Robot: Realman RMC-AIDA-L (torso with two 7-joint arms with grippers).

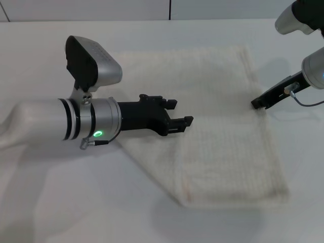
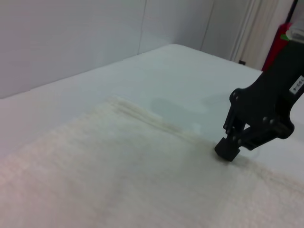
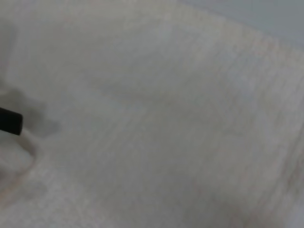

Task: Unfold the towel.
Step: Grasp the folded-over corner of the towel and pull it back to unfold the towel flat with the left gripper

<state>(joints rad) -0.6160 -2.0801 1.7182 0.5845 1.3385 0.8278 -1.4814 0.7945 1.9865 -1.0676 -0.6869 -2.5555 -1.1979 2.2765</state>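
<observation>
The cream-white ribbed towel (image 1: 223,111) lies flat on the white table, with a thicker layer at its near end. My left gripper (image 1: 180,112) hovers open and empty over the towel's left part, pointing right. My right gripper (image 1: 257,104) is at the towel's right hem with its tip down on the edge, and it looks shut. It also shows in the left wrist view (image 2: 227,151), pressing on the hem of the towel (image 2: 118,166). The right wrist view is filled with the towel (image 3: 166,118), with one dark fingertip (image 3: 9,122) at the picture's edge.
The white table (image 1: 76,202) runs on all sides of the towel. A wall stands behind the table's far edge. A cable hangs by the right wrist (image 1: 304,101).
</observation>
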